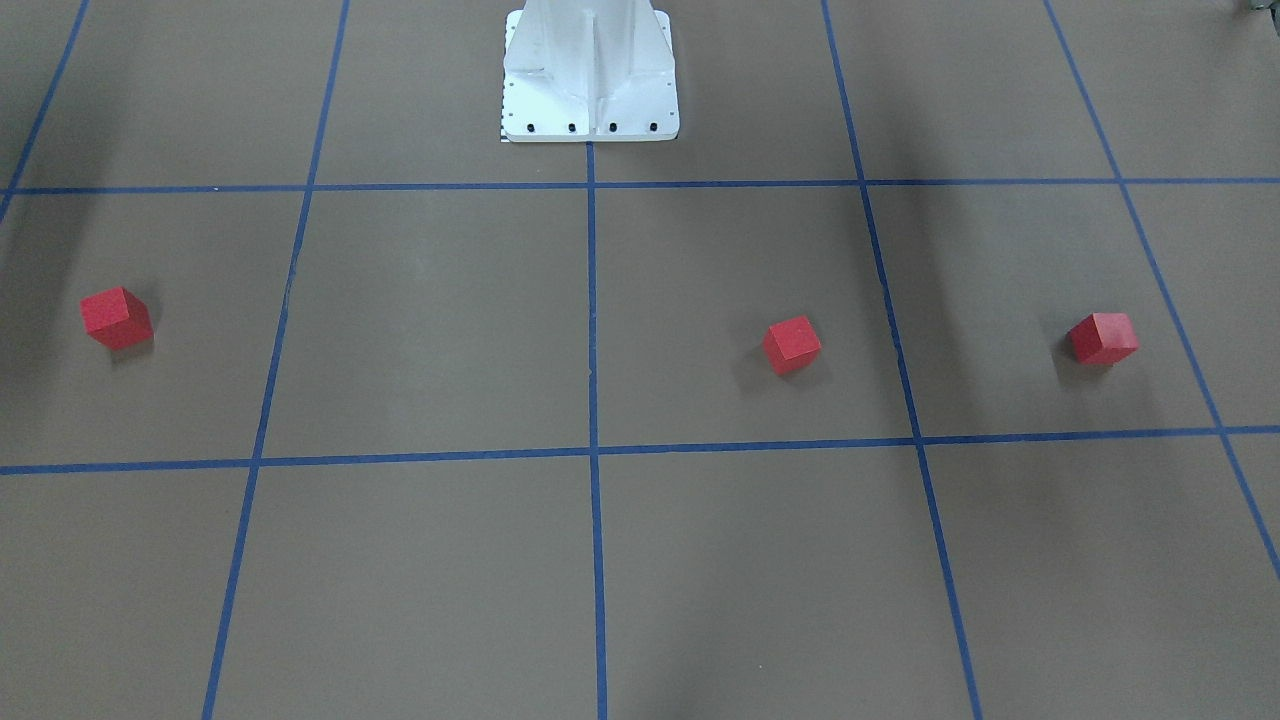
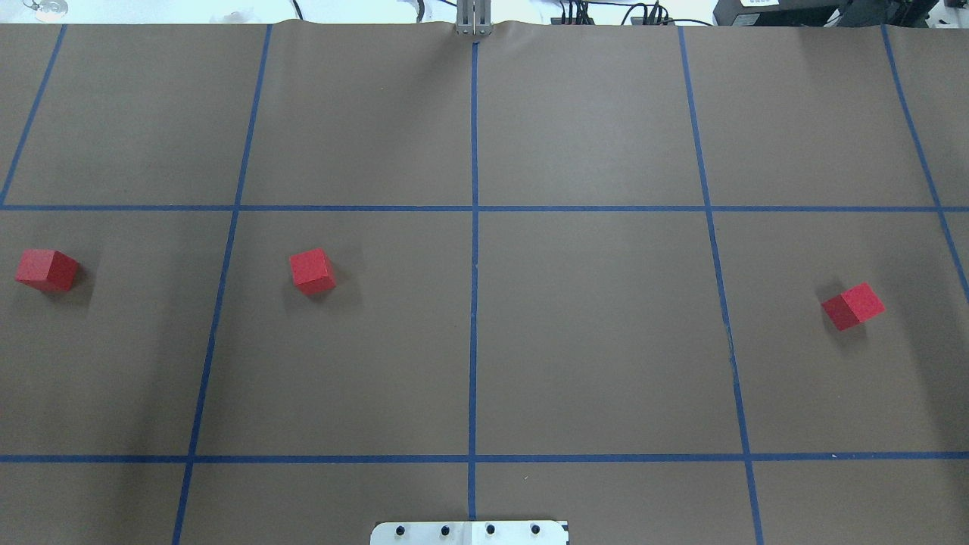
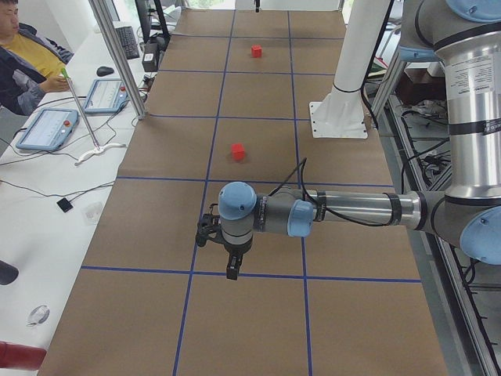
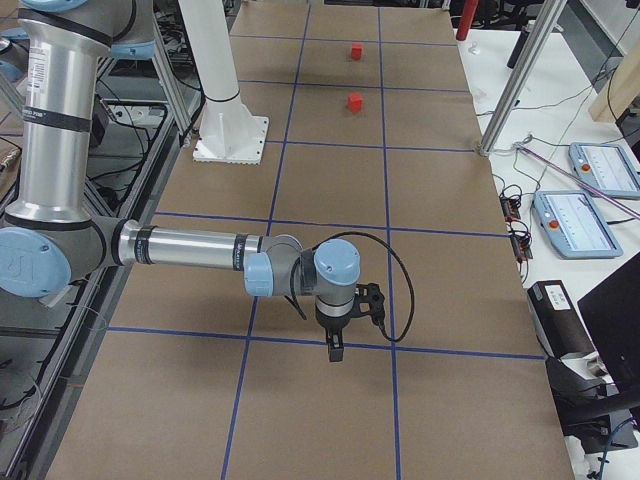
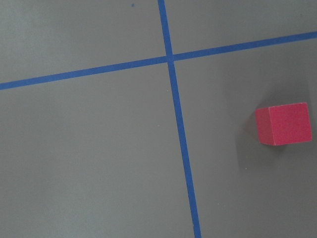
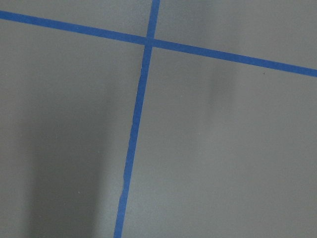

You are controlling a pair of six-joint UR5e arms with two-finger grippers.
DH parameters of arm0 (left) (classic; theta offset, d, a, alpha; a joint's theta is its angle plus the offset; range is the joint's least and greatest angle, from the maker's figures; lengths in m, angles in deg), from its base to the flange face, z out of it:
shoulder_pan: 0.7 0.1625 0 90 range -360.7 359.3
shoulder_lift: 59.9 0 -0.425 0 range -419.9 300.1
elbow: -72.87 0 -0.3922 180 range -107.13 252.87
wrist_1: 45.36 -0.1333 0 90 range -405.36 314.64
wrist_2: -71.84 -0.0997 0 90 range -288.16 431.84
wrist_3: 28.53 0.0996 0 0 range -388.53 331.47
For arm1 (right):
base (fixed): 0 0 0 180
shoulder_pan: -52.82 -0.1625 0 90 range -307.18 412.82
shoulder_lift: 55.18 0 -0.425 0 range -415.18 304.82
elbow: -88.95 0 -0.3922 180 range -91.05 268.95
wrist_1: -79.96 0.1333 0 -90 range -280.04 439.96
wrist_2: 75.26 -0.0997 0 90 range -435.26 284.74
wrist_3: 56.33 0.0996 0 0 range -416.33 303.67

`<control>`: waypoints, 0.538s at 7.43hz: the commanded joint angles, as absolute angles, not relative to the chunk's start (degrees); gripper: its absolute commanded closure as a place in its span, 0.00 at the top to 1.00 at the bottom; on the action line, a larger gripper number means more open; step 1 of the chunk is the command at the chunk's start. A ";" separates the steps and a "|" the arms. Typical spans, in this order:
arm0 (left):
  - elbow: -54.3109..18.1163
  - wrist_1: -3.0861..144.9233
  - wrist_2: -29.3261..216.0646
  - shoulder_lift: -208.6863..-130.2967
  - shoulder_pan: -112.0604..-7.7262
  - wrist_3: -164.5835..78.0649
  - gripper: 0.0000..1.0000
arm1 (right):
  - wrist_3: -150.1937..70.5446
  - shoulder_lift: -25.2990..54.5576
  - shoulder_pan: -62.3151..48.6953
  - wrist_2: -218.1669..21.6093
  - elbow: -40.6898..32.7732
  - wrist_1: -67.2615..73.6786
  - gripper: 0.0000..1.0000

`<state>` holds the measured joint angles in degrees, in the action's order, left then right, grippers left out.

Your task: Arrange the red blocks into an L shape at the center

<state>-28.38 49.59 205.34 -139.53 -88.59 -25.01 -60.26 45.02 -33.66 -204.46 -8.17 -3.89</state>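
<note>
Left claw (image 3: 232,270), right claw (image 4: 335,348) both point straight down; both empty; open or closed unclear.

Blue tape cross (image 6: 148,41) on brown table (image 6: 228,148)

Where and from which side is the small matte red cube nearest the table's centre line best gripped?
I'd take the small matte red cube from straight above, on two opposite side faces. It sits flat but skewed to the blue tape lines, so turn the wrist to match; nothing touches it.

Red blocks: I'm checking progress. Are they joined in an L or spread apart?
Spread apart: the far-left block, the mid-left block and the right block lie widely separated, none touching.
</note>
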 commanded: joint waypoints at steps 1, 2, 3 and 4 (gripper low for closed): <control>-29.33 49.56 205.25 -138.92 -88.59 -24.93 1.00 | -60.28 45.02 -33.66 -204.46 -8.17 -3.89 1.00; -29.61 49.56 205.25 -138.91 -88.59 -25.01 1.00 | -60.19 45.02 -33.66 -204.46 -8.17 -3.98 1.00; -30.22 49.56 204.64 -138.82 -88.59 -25.01 1.00 | -60.19 45.02 -33.66 -204.46 -8.17 -3.89 1.00; -30.66 49.56 204.73 -139.08 -88.59 -25.27 1.00 | -60.11 45.02 -33.66 -204.46 -8.43 -3.81 1.00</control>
